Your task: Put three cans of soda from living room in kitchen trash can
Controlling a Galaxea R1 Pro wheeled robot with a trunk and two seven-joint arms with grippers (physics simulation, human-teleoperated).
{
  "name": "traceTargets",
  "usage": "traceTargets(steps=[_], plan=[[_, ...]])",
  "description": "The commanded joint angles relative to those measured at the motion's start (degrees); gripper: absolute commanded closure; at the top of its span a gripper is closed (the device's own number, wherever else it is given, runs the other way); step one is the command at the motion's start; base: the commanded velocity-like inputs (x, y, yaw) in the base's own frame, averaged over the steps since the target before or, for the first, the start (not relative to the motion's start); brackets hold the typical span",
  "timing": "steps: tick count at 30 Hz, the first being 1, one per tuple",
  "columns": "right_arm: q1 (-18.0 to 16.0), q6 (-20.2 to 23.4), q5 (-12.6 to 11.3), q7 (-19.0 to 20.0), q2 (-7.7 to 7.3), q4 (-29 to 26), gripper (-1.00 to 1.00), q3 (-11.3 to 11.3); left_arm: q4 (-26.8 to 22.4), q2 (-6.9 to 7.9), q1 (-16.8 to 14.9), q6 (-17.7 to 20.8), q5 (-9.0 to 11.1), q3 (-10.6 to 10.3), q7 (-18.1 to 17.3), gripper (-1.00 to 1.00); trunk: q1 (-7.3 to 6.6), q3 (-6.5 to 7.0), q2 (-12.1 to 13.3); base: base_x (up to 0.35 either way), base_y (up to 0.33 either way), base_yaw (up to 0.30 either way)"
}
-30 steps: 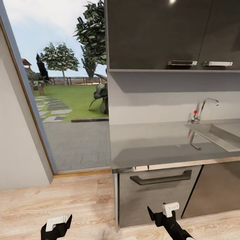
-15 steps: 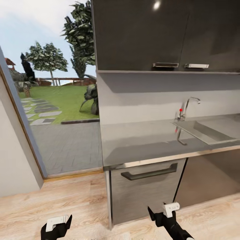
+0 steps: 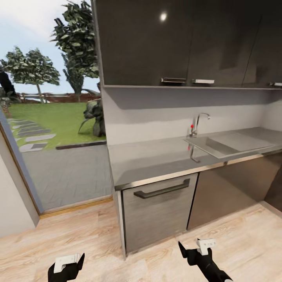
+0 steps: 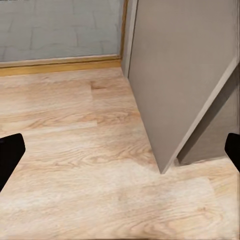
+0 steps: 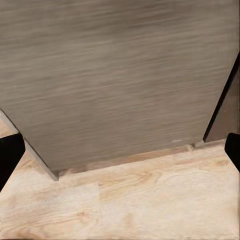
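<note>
Left gripper (image 3: 66, 264) cut off by head view's bottom edge, jaws' stance unclear; right gripper (image 3: 197, 250) partly cropped too; upper cabinets (image 3: 176, 39) run off top; sink (image 3: 229, 141) interior barely readable.

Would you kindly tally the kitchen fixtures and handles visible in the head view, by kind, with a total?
Chrome taps: 1
Sinks: 1
Silver upper cabinet handles: 3
Dark drawer handles: 1
Total: 6
</note>
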Motion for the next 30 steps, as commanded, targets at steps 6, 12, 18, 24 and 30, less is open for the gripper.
traceTargets(steps=[6, 12, 18, 24, 30], plan=[[0.0, 0.07, -0.07, 0.04, -0.01, 0.0, -1.0, -0.32, 0.02, 0.0, 0.0, -0.03, 0.0, 0.0, 0.0, -1.0, 0.0, 0.18, 0.0, -0.226, 0.214, -0.247], [0.0, 0.26, -0.09, 0.04, 0.06, 0.0, -1.0, -0.48, 0.02, 0.0, -0.01, -0.01, 0.02, 0.0, 0.0, -1.0, 0.0, 0.33, 0.0, -0.223, 0.222, -0.249], [0.0, 0.34, -0.09, 0.04, 0.0, 0.0, -1.0, -0.58, 0.02, 0.0, -0.01, 0.01, 0.0, 0.0, 0.0, -1.0, 0.0, 0.46, 0.0, -0.22, 0.235, -0.251], [0.0, 0.4, -0.09, 0.05, 0.04, 0.0, -1.0, -0.58, 0.02, 0.0, -0.01, 0.04, 0.0, 0.0, 0.0, -1.0, 0.0, 0.58, 0.0, -0.218, 0.241, -0.252], [0.0, 0.49, -0.09, 0.04, 0.07, 0.0, -1.0, -0.59, 0.1, 0.0, -0.01, 0.05, -0.06, -0.2, 0.06, -1.0, 0.0, 0.62, 0.0, -0.217, 0.242, -0.252]])
